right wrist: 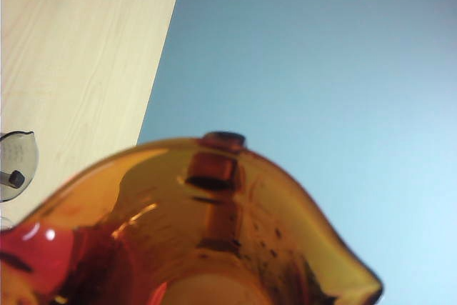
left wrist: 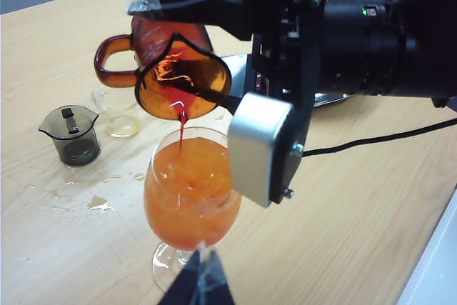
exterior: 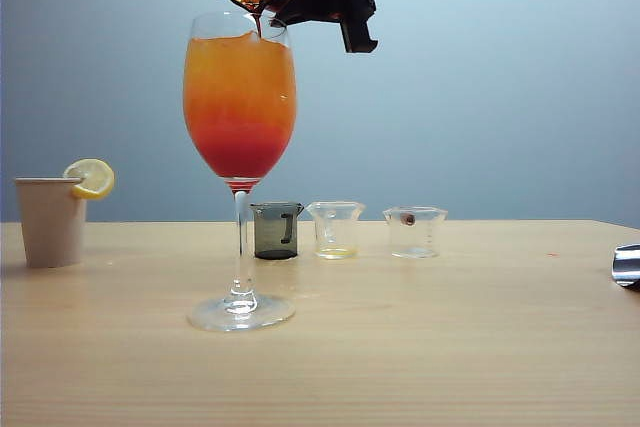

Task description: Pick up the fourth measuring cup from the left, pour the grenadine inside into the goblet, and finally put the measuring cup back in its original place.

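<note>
Spout of fourth measuring cup (left wrist: 182,76) directly over goblet (left wrist: 189,191) rim; right hand (left wrist: 214,48) clamped on cup, tipped, grenadine (left wrist: 180,123) streaming. Left hand (left wrist: 202,283) high above table; we cannot tell its state.

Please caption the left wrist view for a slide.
Right end effector tips amber translucent measuring cup, streaming red grenadine into tall clear goblet.

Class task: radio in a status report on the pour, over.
Right gripper shut on amber measuring cup, tipped over goblet. Grenadine streaming in. Left gripper high above table, state unclear. Nothing blocking.
</note>
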